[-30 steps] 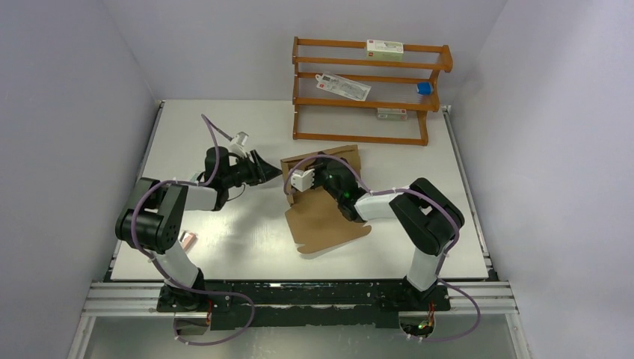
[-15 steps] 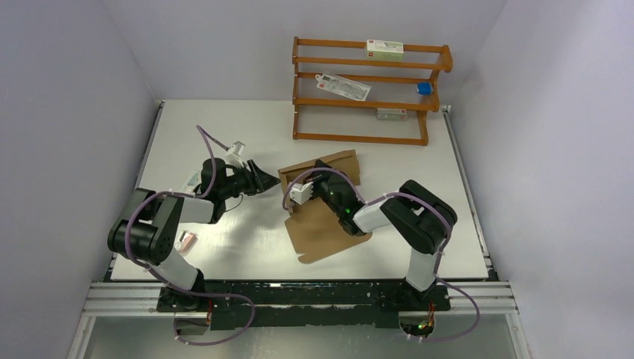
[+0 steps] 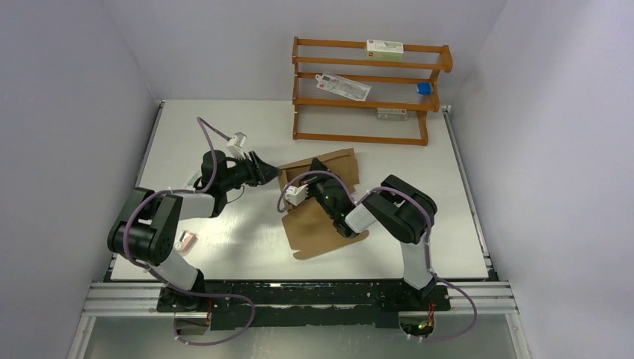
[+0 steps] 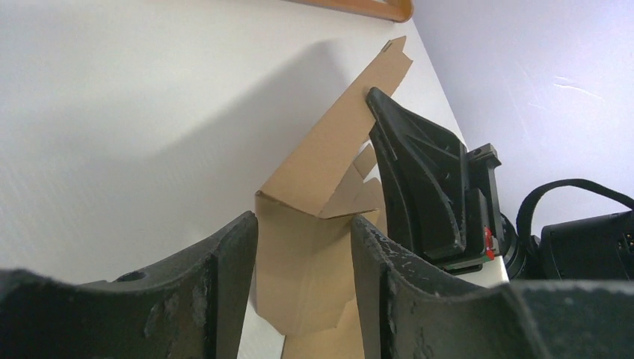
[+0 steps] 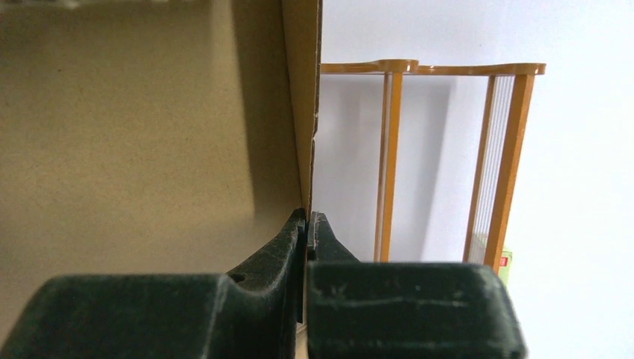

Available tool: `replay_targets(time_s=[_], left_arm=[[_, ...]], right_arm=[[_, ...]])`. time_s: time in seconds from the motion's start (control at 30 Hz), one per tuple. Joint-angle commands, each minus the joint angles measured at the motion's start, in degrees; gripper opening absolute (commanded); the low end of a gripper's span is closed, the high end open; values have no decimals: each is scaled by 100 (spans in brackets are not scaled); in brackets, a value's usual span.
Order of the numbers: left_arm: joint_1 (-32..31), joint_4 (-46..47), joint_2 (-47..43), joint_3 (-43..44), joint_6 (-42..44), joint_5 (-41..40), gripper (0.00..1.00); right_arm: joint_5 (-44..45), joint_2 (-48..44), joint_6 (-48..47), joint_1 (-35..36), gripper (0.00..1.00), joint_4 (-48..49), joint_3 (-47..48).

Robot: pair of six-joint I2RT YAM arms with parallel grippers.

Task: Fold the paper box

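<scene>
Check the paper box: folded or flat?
Partly folded: the paper box is partly upright on the table, several walls raised, one pinched by the right gripper.

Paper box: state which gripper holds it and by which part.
The right gripper pinches the paper box by the edge of a raised wall. The left gripper is open, holding nothing.

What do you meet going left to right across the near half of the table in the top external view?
small pink item → left gripper → paper box → right arm. The right gripper overlaps the box, so it is left out.
</scene>
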Motion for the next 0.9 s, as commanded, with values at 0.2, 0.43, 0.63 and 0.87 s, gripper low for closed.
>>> replay_targets(time_s=[0.2, 0.43, 0.63, 0.87], left_arm=[[-73, 465, 219, 320, 273, 35, 53], [-69, 17, -8, 416, 855, -304, 49], [-77, 337, 31, 302, 1151, -409, 50], [-189, 905, 192, 27, 1350, -443, 50]], right_arm=[[-170, 256, -409, -73, 0, 1650, 427], [-291, 85, -348, -198, 0, 1312, 632], [-373, -5, -409, -222, 0, 1167, 643], [-314, -130, -431, -187, 0, 1287, 392]])
